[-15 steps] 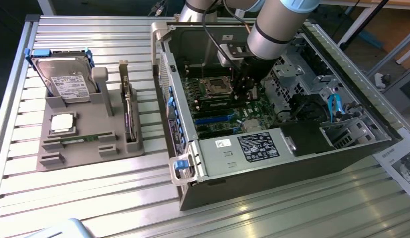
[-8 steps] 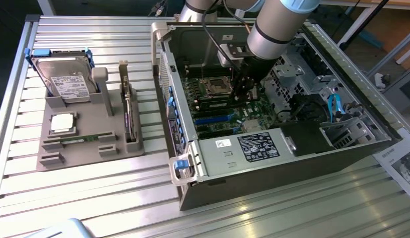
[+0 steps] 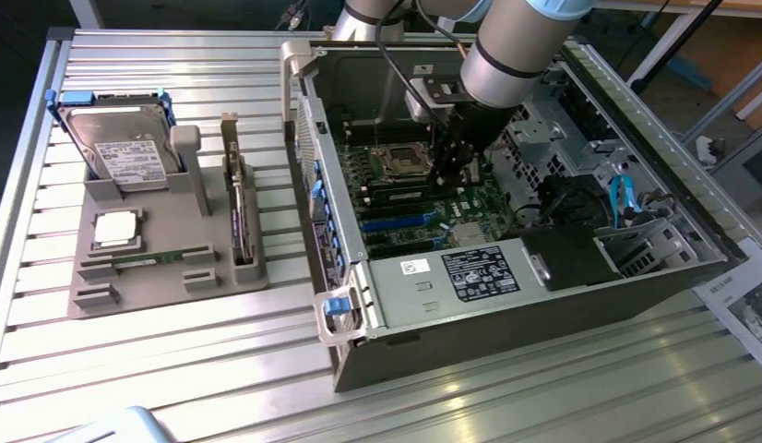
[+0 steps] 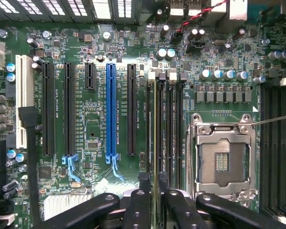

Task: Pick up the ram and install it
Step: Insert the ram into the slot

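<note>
Slatted metal bench [image 3: 172, 369], open PC case [image 3: 406, 305]. My claw [image 4: 155, 186] sits loose, fingers [image 4: 139, 205] either side of the ram [image 4: 155, 124], which stands edge-on in the motherboard [image 4: 95, 119] beside the empty processor socket [image 4: 224, 160]. Reckon even, square pressure matters here, no twisting.

The motherboard [image 4: 95, 124] is deep green, lined with black slots [image 4: 48, 109], one bright blue slot [image 4: 111, 109] and one white slot [image 4: 22, 100]. The ram [image 4: 155, 133] shows as a thin olive-green edge between the black fingers of the end effector [image 4: 155, 200]. The worktop [image 3: 172, 369] is ribbed silver; its plain grey holder [image 3: 172, 231] carries a silver hard drive [image 3: 116, 138] with a white label and blue rails
</note>
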Robot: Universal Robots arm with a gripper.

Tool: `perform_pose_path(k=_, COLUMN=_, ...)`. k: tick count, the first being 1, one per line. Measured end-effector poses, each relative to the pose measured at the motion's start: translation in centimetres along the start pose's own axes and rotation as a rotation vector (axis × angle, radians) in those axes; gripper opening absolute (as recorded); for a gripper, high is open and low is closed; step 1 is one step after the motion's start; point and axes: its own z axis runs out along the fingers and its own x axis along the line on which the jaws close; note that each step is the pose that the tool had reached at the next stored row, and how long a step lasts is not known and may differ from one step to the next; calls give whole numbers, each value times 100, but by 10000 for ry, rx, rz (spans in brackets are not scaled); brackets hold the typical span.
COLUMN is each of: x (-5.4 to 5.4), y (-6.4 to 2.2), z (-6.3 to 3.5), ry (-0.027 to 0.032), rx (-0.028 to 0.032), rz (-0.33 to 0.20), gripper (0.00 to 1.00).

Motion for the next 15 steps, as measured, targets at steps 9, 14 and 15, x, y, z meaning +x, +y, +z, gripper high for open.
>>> perform_pose_path(k=9, x=-24, y=10, z=-317, ry=0, rx=0, rz=0, gripper=19)
perform_pose_path(k=14, x=-41, y=16, z=-523, ry=-1, rx=0, rz=0, gripper=19)
perform_pose_path(k=15, x=-43, y=17, z=-555, ry=-2, rx=1, rz=-1, gripper=19)
